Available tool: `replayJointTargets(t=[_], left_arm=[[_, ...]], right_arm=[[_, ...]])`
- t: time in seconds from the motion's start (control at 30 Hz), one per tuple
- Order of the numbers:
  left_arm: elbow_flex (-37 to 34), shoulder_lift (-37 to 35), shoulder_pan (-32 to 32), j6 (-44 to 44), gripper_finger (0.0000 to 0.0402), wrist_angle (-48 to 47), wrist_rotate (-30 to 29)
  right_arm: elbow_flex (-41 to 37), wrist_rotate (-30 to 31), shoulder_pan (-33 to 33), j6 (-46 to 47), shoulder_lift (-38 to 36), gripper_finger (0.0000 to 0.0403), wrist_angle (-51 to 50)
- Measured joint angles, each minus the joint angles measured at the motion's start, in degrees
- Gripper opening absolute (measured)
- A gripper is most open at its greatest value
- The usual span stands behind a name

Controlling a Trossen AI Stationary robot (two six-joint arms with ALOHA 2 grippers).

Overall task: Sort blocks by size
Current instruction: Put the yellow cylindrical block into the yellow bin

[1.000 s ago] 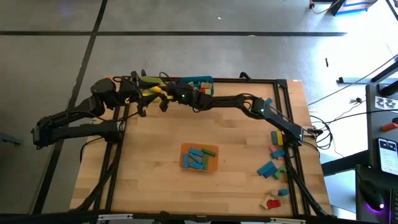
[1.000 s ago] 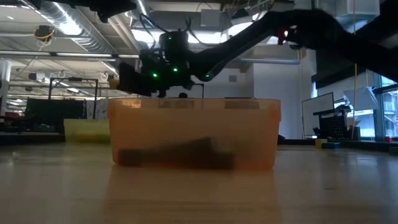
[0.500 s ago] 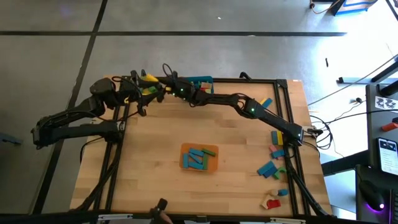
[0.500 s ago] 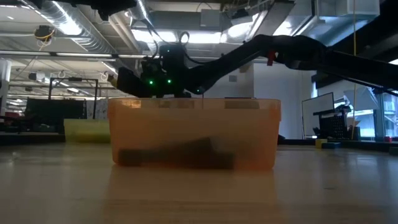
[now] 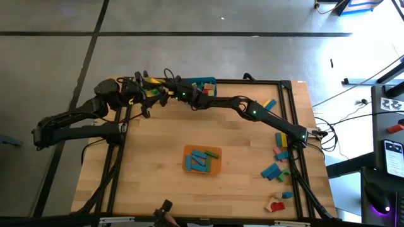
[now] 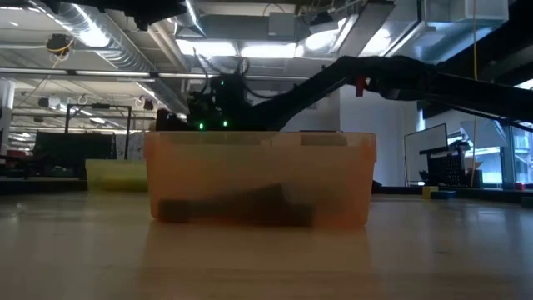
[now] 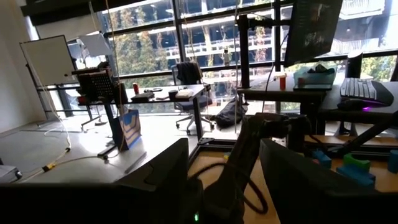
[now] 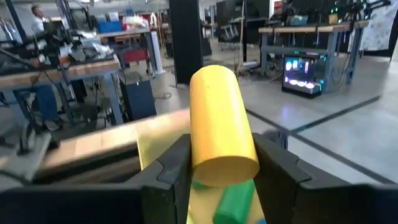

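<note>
My right gripper (image 8: 221, 148) reaches across the table's far side to the far left corner, shut on a yellow cylinder block (image 8: 219, 118). It hovers over the yellow bin (image 5: 146, 84), where a green block (image 8: 234, 202) lies. My left gripper (image 7: 224, 158) stands open and empty just left of that bin, also seen in the high view (image 5: 144, 99). More blocks lie loose at the table's right edge (image 5: 276, 162), and blue and green ones fill the orange bin (image 5: 202, 159). My right gripper pinches the yellow cylinder by its curved sides (image 8: 198, 155) between the two fingers. The fingers point level, coming from the table's right, and lie along the cylinder, whose free end juts out past the fingertips. It is lifted clear above the yellow bin.
A teal bin (image 5: 203, 82) sits at the far edge beside the yellow one. The orange bin (image 6: 258, 179) fills the middle of the low view. A dark frame borders the table. Bare wood lies around the orange bin.
My right gripper has carried the yellow cylinder toward the table's far left corner and sunk lower, ending over the yellow bin. Its arm has stretched out flatter. The cylinder stays in its hold.
</note>
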Motion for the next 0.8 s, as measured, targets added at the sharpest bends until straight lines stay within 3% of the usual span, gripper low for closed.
replayJointTargets(t=[0.27, 0.57, 0.8], left_arm=[[0.0, 0.0, 0.0, 0.0, 0.0182, -0.3, 0.0], [0.0, 0.0, 0.0, 0.0, 0.0182, -0.3, 0.0], [0.0, 0.0, 0.0, 0.0, 0.0182, -0.3, 0.0]], right_arm=[[0.0, -0.8, 0.0, 1.7, 0.6, 0.0136, 1.4], [0.0, 0.5, -0.1, 3.1, 0.6, 0.0137, -5.1], [0.0, 1.9, -0.1, 3.2, 0.6, 0.0175, -5.0]])
